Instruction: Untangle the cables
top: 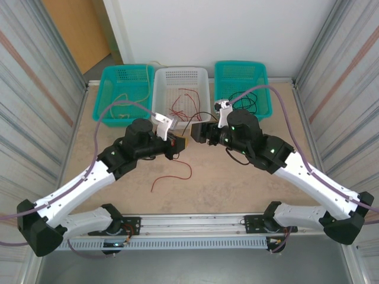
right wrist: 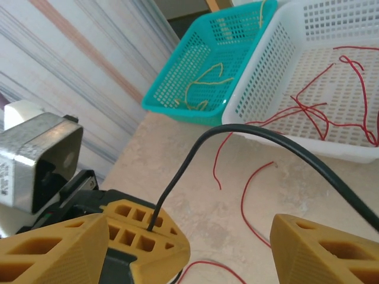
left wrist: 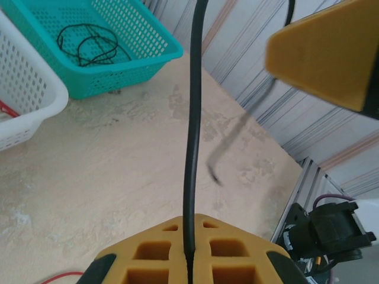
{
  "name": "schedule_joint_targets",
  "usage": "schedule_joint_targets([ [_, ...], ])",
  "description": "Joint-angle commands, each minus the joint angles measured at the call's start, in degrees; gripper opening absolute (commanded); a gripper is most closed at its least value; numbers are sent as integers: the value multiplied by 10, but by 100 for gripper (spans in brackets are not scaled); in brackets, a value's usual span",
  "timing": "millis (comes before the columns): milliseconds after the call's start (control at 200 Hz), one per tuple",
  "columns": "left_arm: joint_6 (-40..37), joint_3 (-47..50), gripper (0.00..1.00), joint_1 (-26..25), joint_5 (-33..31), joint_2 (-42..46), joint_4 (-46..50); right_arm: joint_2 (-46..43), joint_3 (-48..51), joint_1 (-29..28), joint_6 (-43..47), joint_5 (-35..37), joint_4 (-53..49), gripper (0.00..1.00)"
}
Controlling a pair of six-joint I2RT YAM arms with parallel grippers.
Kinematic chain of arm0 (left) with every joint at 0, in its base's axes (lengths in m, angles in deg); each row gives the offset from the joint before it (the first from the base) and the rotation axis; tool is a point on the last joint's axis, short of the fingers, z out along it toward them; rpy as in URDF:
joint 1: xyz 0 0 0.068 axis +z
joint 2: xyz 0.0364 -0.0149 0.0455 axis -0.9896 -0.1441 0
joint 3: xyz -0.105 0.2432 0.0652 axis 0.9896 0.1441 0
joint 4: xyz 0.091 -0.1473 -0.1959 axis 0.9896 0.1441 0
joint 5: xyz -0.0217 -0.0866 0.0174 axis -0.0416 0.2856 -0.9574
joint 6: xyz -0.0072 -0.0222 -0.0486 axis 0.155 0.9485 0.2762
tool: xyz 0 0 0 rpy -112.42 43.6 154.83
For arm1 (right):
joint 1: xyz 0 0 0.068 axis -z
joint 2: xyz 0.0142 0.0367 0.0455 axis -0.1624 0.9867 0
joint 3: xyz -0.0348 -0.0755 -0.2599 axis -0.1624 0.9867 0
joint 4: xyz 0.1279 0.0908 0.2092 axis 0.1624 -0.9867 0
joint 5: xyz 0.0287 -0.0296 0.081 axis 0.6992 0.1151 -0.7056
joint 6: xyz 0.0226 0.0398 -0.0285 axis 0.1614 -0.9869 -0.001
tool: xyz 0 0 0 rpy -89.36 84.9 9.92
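Observation:
My left gripper (left wrist: 189, 263) is shut on a black cable (left wrist: 192, 148), which rises straight out from between its yellow pads. In the top view the left gripper (top: 179, 144) and the right gripper (top: 198, 132) face each other close together above mid-table. The right gripper (right wrist: 190, 228) is open, its yellow fingers (right wrist: 53, 248) wide apart. The black cable (right wrist: 195, 148) arcs from the left gripper's pads across to the right, above the right finger and free of it. Loose red cables (right wrist: 246, 201) lie on the table (top: 172, 176).
Three baskets stand along the far edge. The left teal basket (top: 124, 89) holds yellow cables (right wrist: 207, 83), the white basket (top: 180, 89) holds red cables (right wrist: 320, 106), and the right teal basket (top: 241, 89) holds black cables (left wrist: 89, 44). Corrugated walls close both sides.

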Motion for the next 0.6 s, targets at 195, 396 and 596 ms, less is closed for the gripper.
schedule_joint_targets([
  [195, 13, 9, 0, 2, 56, 22, -68, 29, -27, 55, -55, -2, 60, 59],
  [396, 13, 24, 0, 1, 70, 33, -74, 52, -59, 73, -59, -15, 37, 27],
  [596, 14, 36, 0, 0, 82, 29, -80, 49, -57, 74, -56, -20, 31, 0],
])
